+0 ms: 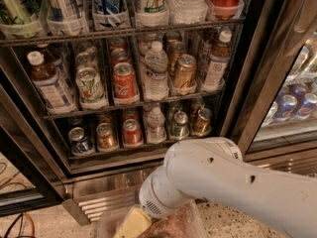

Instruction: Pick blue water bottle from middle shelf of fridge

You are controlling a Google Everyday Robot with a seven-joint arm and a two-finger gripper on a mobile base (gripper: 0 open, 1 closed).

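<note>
The fridge (247,83) has steel door frames and wire racks. On the middle shelf (133,104) two brown-liquid bottles with white caps and pale blue-white labels stand: one at the left end (48,86), one at the right end (215,66). Between them are a green-white can (90,86), a red can (124,82), a clear ribbed water bottle (156,72) and a gold can (184,72). My white arm (223,182) crosses the lower right. My gripper (131,223) hangs at the bottom edge, well below and in front of the shelves, touching no bottle.
The top rack (124,31) holds tall cans and bottles. The lower rack (129,150) holds short cans and a small water bottle (156,125). The ribbed steel base (99,202) lies below. A second door with cans (292,105) is at the right. A clear container (173,224) sits under the gripper.
</note>
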